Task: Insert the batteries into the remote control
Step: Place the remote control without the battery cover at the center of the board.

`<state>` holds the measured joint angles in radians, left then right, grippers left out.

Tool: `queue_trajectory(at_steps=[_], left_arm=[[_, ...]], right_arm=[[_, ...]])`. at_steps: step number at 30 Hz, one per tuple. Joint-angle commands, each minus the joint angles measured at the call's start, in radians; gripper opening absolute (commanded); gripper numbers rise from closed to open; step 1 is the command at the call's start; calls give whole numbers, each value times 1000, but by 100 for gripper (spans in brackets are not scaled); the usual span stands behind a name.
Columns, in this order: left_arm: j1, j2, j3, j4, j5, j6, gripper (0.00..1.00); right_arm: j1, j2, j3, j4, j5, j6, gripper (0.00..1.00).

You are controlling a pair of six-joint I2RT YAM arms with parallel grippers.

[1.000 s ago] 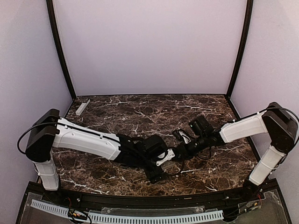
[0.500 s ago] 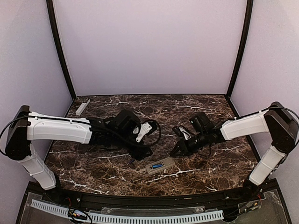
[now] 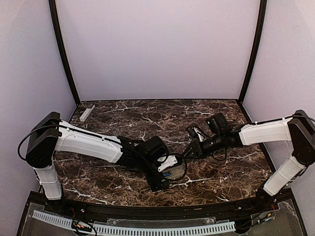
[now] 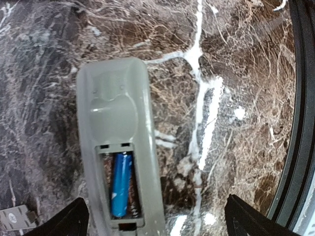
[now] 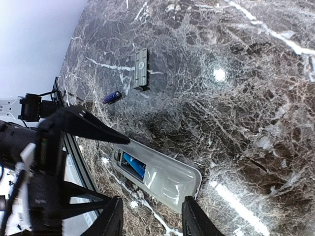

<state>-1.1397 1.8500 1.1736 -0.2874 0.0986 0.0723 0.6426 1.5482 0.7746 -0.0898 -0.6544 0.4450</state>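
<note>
Pale grey oblong remote control (image 4: 115,113): near side, centre; one slim blue battery (image 4: 120,184) seated. Spare blue battery (image 5: 112,97): loose at its left. Left gripper (image 4: 157,219) wide open, right gripper (image 5: 152,211) parted (both empty).

Pale grey bar (image 3: 87,112) on marble table (image 3: 147,113)

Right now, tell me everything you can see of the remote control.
The remote control is a pale grey plastic oblong lying flat, back side up, on the marble table. Its battery bay is uncovered: one blue battery sits in one slot, the other slot is empty with a spring showing. The open left claw straddles its bay end.
</note>
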Motion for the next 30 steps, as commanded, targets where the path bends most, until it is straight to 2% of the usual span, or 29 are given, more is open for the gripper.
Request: queue_trajectory(at_steps=[1,5,10,14,17,22,26,30], left_arm=[[-23,48,63,-66,-53,3,96],[-25,97,100,-103,-102,3,91],[-25,135,114,-115,-134,6,80],[-23,138,116,-108,-123,-4,63],[-7,122,107,-70,-62,-42,51],[48,33,15,109,41,-123,36],[78,-58,-110,365,137,-177,32],[80,-99,-165,503,145,-183,32]], right_arm=[[-41,-88,-40,32,-21,-9,45],[-79,-163,-88,79,-40,5,55],[-123,-237,-146,129,-53,26,58],[-146,-285,-190,176,-83,29,58],[-154,-307,-205,197,-103,20,58],[-166,-343,-199,196,-100,-2,58],[-168,-329,-195,233,-140,-10,57],[-166,-281,-172,264,-181,42,55]])
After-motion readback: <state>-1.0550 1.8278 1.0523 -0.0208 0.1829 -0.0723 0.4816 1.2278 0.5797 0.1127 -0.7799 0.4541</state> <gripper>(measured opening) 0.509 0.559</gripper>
